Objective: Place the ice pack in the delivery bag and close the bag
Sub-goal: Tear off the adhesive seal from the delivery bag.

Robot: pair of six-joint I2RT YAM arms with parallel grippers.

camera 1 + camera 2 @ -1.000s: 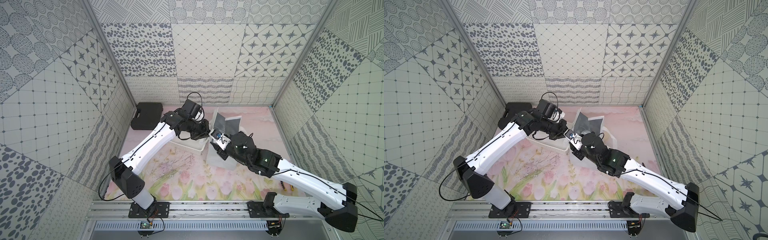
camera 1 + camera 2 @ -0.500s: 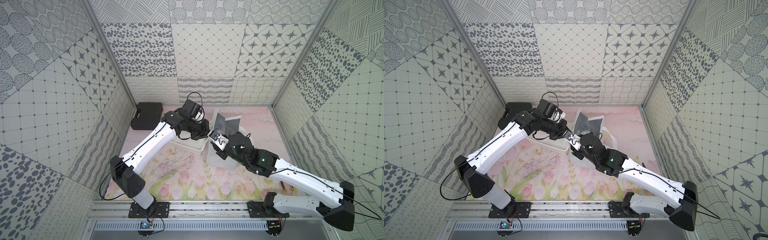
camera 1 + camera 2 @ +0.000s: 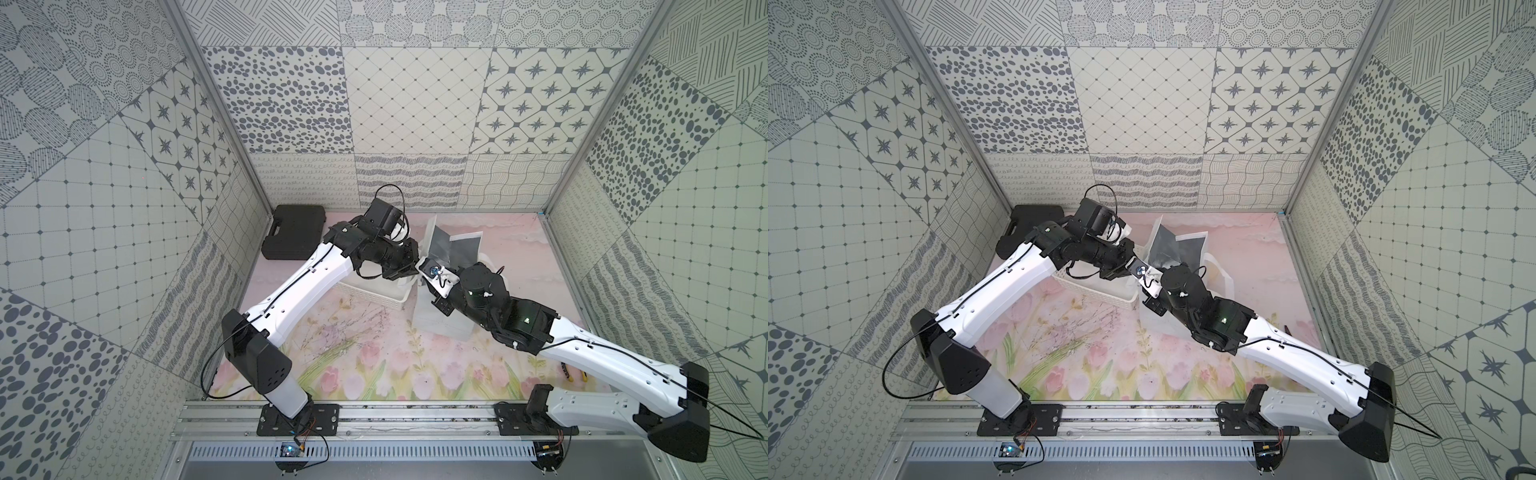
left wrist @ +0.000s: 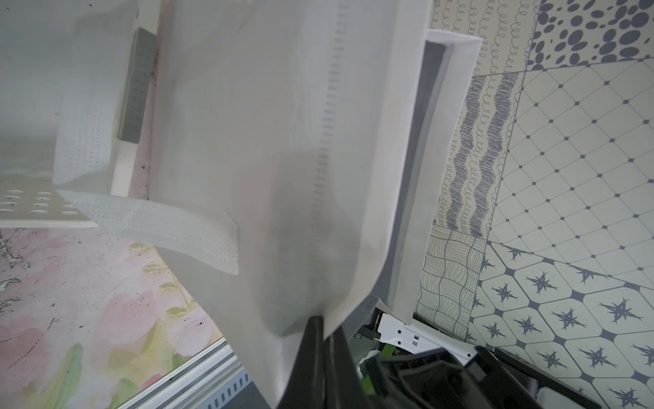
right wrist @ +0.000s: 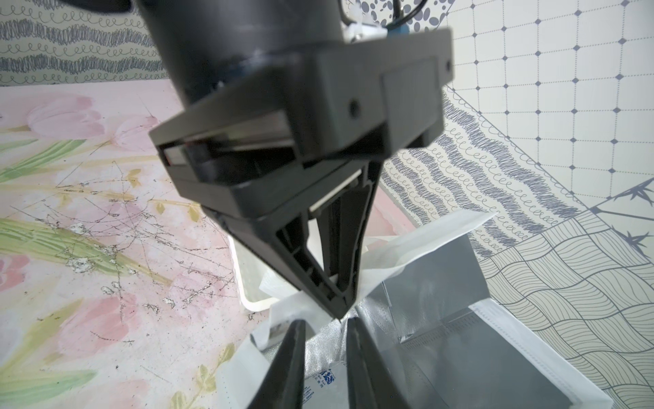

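The delivery bag (image 3: pixel 441 326), white outside with silver foil lining (image 5: pixel 442 347), stands right of the basket in both top views. My left gripper (image 4: pixel 325 327) is shut on the bag's near rim and holds that wall (image 4: pixel 283 141) up; its tips (image 5: pixel 344 308) also show pinching the rim in the right wrist view. My right gripper (image 5: pixel 326 325) hangs over the bag's mouth, open, with a clear gap between its fingers. The ice pack (image 5: pixel 327 380), whitish with blue print, lies on the foil inside the bag, below and between those fingers. Neither top view shows the ice pack.
A white perforated basket (image 3: pixel 374 293) sits directly left of the bag, under my left wrist, its rim (image 5: pixel 247 295) close to the bag. A black case (image 3: pixel 293 232) lies at the back left corner. A bag strap (image 4: pixel 159 219) droops over the floral mat.
My right wrist has shifted slightly left over the bag's mouth. The left arm has stayed where it was, still pinching the rim.
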